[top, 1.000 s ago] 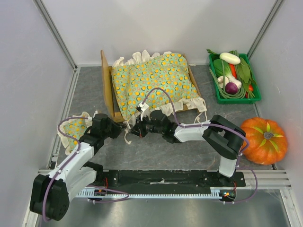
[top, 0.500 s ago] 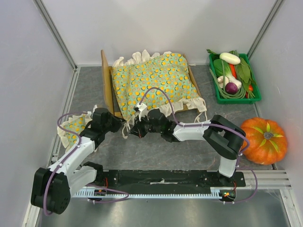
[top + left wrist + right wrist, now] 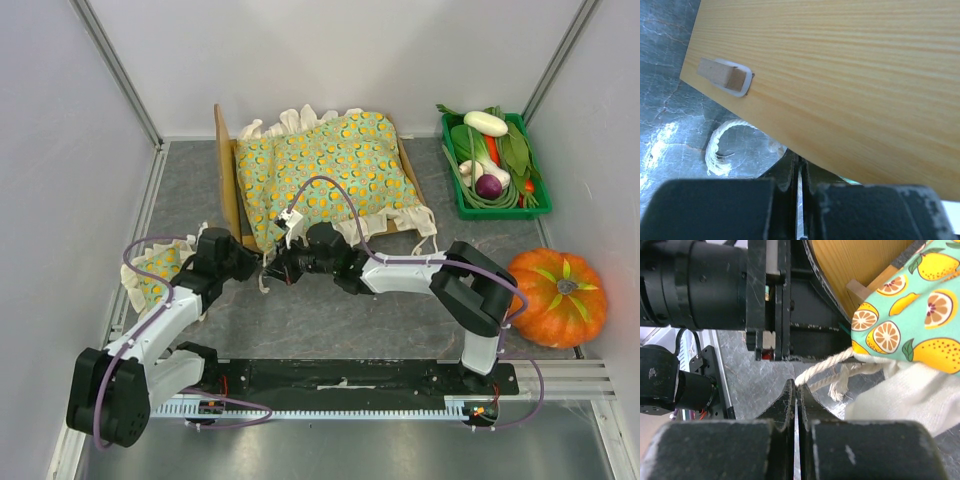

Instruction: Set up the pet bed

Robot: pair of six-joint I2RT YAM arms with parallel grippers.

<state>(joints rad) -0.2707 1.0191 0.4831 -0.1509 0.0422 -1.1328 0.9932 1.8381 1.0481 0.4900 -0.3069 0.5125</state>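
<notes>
The pet bed (image 3: 226,178) stood at the far middle of the worktop (image 3: 330,320), its tall headboard at the left end. The green frilled cushion (image 3: 330,170) already lay on the frame, so that step looked done, though the cushion sat askew and spilled over the near right rail. The small matching pillow (image 3: 155,272) lay off the bed, near left on the worktop, and by my reading that was what remained to place. At the bed's near left corner both arms met. The left arm's fingers (image 3: 786,172) were pressed together just under the headboard, a cushion cord showing at their tips. The right arm's fingers (image 3: 782,407) were likewise clenched, a cushion cord (image 3: 825,367) reaching their tips; whether it was nipped I could not tell. The left arm lay between pillow and bed, crowding that corner. A green crate (image 3: 458,205) of vegetables stood far right and a pumpkin (image 3: 555,298) near right, both well apart.
</notes>
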